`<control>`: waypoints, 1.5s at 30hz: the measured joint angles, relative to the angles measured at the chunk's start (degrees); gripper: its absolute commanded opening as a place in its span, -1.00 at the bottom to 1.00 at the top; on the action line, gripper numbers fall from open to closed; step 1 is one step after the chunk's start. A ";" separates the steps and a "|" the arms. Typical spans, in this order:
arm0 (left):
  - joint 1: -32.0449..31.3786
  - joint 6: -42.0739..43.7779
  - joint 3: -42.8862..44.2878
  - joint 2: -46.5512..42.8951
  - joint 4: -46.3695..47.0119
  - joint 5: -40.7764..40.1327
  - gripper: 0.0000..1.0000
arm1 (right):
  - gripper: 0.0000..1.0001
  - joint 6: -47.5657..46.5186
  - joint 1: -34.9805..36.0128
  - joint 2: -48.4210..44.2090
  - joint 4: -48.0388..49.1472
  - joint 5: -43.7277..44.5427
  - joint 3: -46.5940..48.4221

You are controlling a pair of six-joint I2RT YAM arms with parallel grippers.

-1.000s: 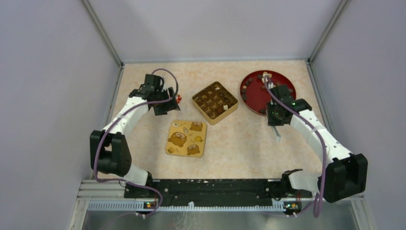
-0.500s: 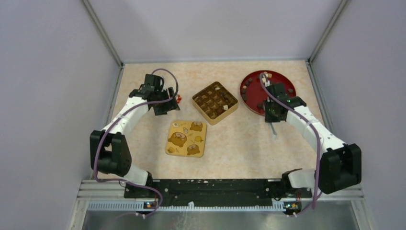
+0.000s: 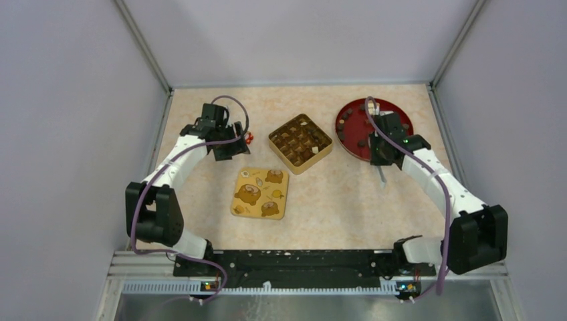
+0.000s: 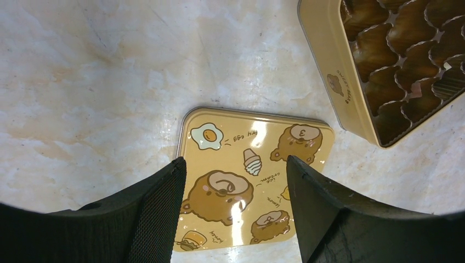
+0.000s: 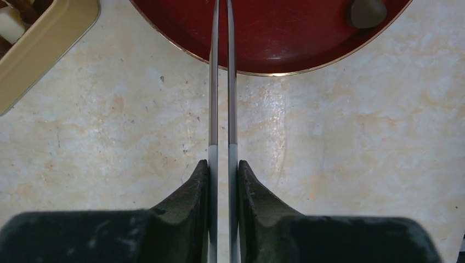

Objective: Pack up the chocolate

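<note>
The right gripper is loosely closed on thin metal tweezers. The tweezers point straight away from it, long and narrow, and they cross the near rim of the red plate. Their tips run off the top of the right wrist view, so I can't tell if they hold anything.

The chocolate is mostly little dark lumps spread on that plate. One lump sits on the plate ahead of the gripper and off to the right of the tweezers, well apart from them. I think the tweezers must swing a bit right and reach further in to get it.

The right arm is much nearer the plate. The box lies between the two arms, to the left of the plate. Some of its little cups look like they have lumps in them already.

The left gripper is open wide and holds nothing. It hangs above the yellow lid, which lies flat on the table just beside the box.

The lid has bear pictures. Small words by the egg read "fry egg" and by the cone "ice cream". One bear has a "3". The box wall has tiny words too, but they are too small to read.
</note>
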 measured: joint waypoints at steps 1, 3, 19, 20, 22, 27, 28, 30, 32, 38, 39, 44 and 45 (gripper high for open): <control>0.00 0.07 0.00 0.00 0.02 0.00 0.45 | -0.52 -0.02 0.00 -0.52 -0.02 -0.04 0.00; 0.00 0.20 0.00 0.00 0.02 -0.04 0.44 | -0.40 -0.02 0.00 -1.55 -0.13 -0.39 -0.11; 0.00 0.15 0.00 0.00 0.00 0.07 0.44 | -0.25 -0.57 0.00 0.52 1.16 -1.73 -1.60; 0.00 0.15 0.00 0.00 0.00 0.07 0.44 | -0.24 -0.61 0.00 0.85 1.33 -1.73 -1.60; 0.00 0.17 0.00 0.00 0.00 0.04 0.44 | -0.22 -0.81 0.00 1.51 1.73 -1.68 -1.60; 0.00 0.15 0.00 0.00 -0.04 0.04 0.44 | -0.22 -1.09 0.00 3.50 2.71 -1.70 -1.60; 0.00 0.15 0.00 0.00 -0.04 0.04 0.44 | -0.22 -1.20 0.00 3.91 2.84 -1.73 -1.60; 0.00 0.15 0.00 0.00 -0.07 0.04 0.44 | -0.23 -1.49 0.00 4.39 2.99 -1.70 -1.60; 0.00 0.15 0.00 0.00 -0.07 0.04 0.44 | -0.24 -1.68 0.00 4.59 3.04 -1.49 -1.57; 0.00 0.15 0.00 0.00 -0.09 0.07 0.44 | -0.26 -2.14 0.00 4.66 3.39 -1.20 -1.57; 0.00 0.13 0.00 0.00 -0.09 0.07 0.44 | -0.26 -2.16 0.00 4.76 3.52 -1.20 -1.57; 0.00 0.15 0.00 0.00 -0.09 0.07 0.44 | -0.35 -2.43 0.00 6.25 4.09 -1.05 -1.53; 0.00 0.15 0.00 0.00 -0.09 0.04 0.44 | -0.40 -2.45 0.00 6.51 4.13 -1.05 -1.53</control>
